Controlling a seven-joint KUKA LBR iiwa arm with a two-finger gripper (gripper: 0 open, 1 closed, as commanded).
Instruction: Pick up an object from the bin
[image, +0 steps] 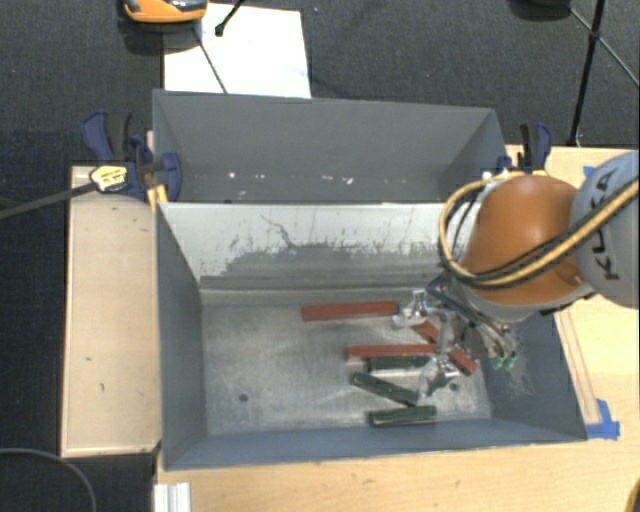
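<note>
My gripper (428, 345) hangs low over the right half of the bin floor, its metal fingertips spread apart, one near the upper red bar and one near the lower sticks. A long red-brown bar (348, 312) lies just left of the upper fingertip. A second red bar (385, 352) lies between the fingertips, its right end under the gripper. Below it lies a dark green stick (385, 388), and another dark stick (402, 417) rests near the front wall. Whether the fingers touch the red bar I cannot tell.
The left half of the bin floor is bare grey metal. The arm's orange dome with looped cables covers the bin's right side, close to the right wall.
</note>
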